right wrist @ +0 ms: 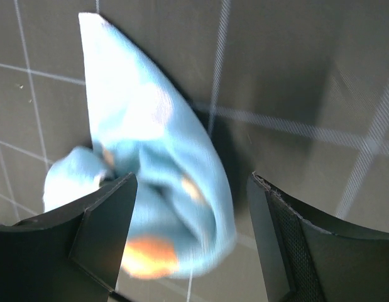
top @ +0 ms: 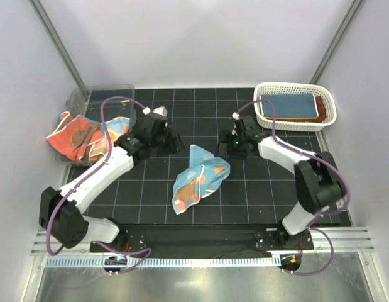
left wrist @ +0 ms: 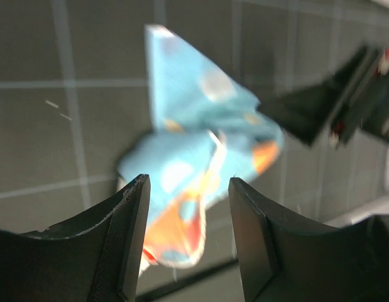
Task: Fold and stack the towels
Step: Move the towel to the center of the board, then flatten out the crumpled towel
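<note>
The dotted towel (top: 200,178) lies crumpled on the table (top: 257,195), between the two arms, loose and not yet folded. Its long axis runs roughly from the arms' side to the far side, leaning a little right as it goes. One pointed corner aims away from the arms and the bunched, wider end sits nearer them. The left end effector (top: 174,143) hangs just beyond and left of that corner, jaws wide and holding nothing; its wrist view shows the towel below the parted fingers. The right end effector (top: 235,146) hangs beyond and right of the corner, likewise wide and empty. Far right of the dotted towel, the basket (top: 329,104) holds a flat folded blue towel (top: 291,106) with a brown towel (top: 321,109) showing at its right edge. Far left of the dotted towel, a coral towel (top: 78,139) spills in a heap over the rim of the bin (top: 87,95). By this, the task looks about half done. Two towels seem folded and stacked; the dotted one and the coral one remain.
</note>
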{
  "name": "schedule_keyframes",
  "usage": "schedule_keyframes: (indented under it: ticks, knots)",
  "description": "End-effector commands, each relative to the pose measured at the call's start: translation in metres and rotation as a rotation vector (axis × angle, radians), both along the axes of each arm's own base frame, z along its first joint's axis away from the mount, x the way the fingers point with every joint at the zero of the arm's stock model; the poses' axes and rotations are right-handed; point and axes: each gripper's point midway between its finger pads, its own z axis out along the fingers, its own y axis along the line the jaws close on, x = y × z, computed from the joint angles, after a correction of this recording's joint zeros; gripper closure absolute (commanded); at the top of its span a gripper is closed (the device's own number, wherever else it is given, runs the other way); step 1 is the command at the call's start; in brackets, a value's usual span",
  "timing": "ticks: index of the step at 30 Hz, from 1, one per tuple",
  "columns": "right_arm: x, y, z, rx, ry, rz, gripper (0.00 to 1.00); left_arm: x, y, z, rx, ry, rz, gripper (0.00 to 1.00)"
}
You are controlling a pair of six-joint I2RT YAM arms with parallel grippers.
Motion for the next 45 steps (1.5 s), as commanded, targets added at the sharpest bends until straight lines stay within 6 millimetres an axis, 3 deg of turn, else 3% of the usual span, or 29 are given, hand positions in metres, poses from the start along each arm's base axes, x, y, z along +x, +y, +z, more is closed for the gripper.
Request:
schedule_keyframes:
  ticks: [1, 2, 3, 5, 6, 7, 11, 16, 23, 25, 26, 28, 30, 32, 33, 35, 37, 38, 39, 40, 42, 43, 45]
  knots:
    - [0.05, 0.048, 0.04, 0.084, -0.21, 0.175, 0.23, 0.019, 0.023, -0.01, 0.089, 0.002, 0.098, 0.44]
    - [0.054, 0.058, 0.04, 0.063, -0.222, 0.224, 0.23, 0.021, 0.022, -0.004, 0.067, -0.024, 0.103, 0.43]
    - [0.059, 0.063, 0.017, 0.016, -0.194, 0.281, 0.23, 0.019, 0.023, -0.004, 0.053, -0.027, 0.113, 0.43]
    - [0.07, 0.08, 0.023, -0.002, -0.195, 0.35, 0.24, 0.013, 0.03, -0.012, 0.053, -0.022, 0.133, 0.42]
    - [0.071, 0.087, 0.008, -0.021, -0.166, 0.377, 0.24, 0.011, 0.035, -0.004, 0.034, -0.044, 0.146, 0.42]
    - [0.078, 0.091, 0.011, -0.041, -0.177, 0.398, 0.24, 0.009, 0.039, -0.003, 0.035, -0.052, 0.152, 0.42]
    - [0.091, 0.096, -0.002, -0.073, -0.171, 0.404, 0.32, -0.004, 0.057, -0.002, 0.024, -0.077, 0.181, 0.4]
    - [0.087, 0.099, -0.028, -0.088, -0.121, 0.45, 0.4, -0.012, 0.062, 0.012, -0.025, -0.119, 0.194, 0.4]
    - [0.069, 0.122, -0.046, -0.084, -0.105, 0.527, 0.57, -0.012, 0.063, 0.017, -0.034, -0.14, 0.191, 0.4]
    - [0.07, 0.124, -0.047, -0.098, -0.11, 0.523, 0.7, -0.014, 0.063, 0.014, -0.032, -0.135, 0.191, 0.39]
    - [0.071, 0.125, -0.042, -0.101, -0.125, 0.516, 0.85, -0.013, 0.063, 0.015, -0.036, -0.14, 0.194, 0.39]
    - [0.077, 0.126, -0.028, -0.101, -0.153, 0.485, 0.99, -0.012, 0.064, 0.012, -0.033, -0.14, 0.198, 0.39]
    - [0.082, 0.125, 0.009, -0.093, -0.199, 0.45, 0.99, -0.006, 0.066, 0.015, -0.025, -0.158, 0.197, 0.38]
    - [0.083, 0.111, 0.043, -0.127, -0.22, 0.358, 0.99, 0.004, 0.07, 0.023, -0.016, -0.175, 0.208, 0.35]
    - [0.071, 0.097, 0.076, -0.12, -0.256, 0.309, 0.99, 0.011, 0.075, 0.026, -0.009, -0.186, 0.212, 0.34]
    - [0.058, 0.073, 0.101, -0.138, -0.31, 0.222, 0.99, 0.019, 0.07, 0.038, -0.022, -0.2, 0.183, 0.33]
    - [0.031, 0.05, 0.124, -0.103, -0.379, 0.17, 0.99, 0.022, 0.048, 0.029, -0.046, -0.173, 0.074, 0.32]
    - [0.022, 0.046, 0.127, -0.087, -0.403, 0.171, 0.99, 0.022, 0.039, 0.023, -0.067, -0.147, 0.034, 0.32]
    - [0.013, 0.043, 0.114, -0.063, -0.42, 0.173, 0.99, 0.027, 0.027, 0.012, -0.086, -0.122, -0.003, 0.32]
    - [0.004, 0.039, 0.138, -0.001, -0.482, 0.146, 0.99, 0.022, 0.013, 0.004, -0.129, -0.076, -0.058, 0.33]
    - [-0.006, 0.035, 0.133, 0.032, -0.503, 0.131, 0.99, 0.026, 0.001, -0.017, -0.148, -0.03, -0.09, 0.34]
    - [-0.009, 0.033, 0.14, 0.061, -0.52, 0.106, 0.99, 0.036, -0.011, -0.008, -0.193, -0.103, -0.137, 0.34]
    - [-0.014, 0.026, 0.13, 0.048, -0.511, 0.085, 0.99, 0.037, -0.028, -0.013, -0.246, -0.134, -0.236, 0.34]
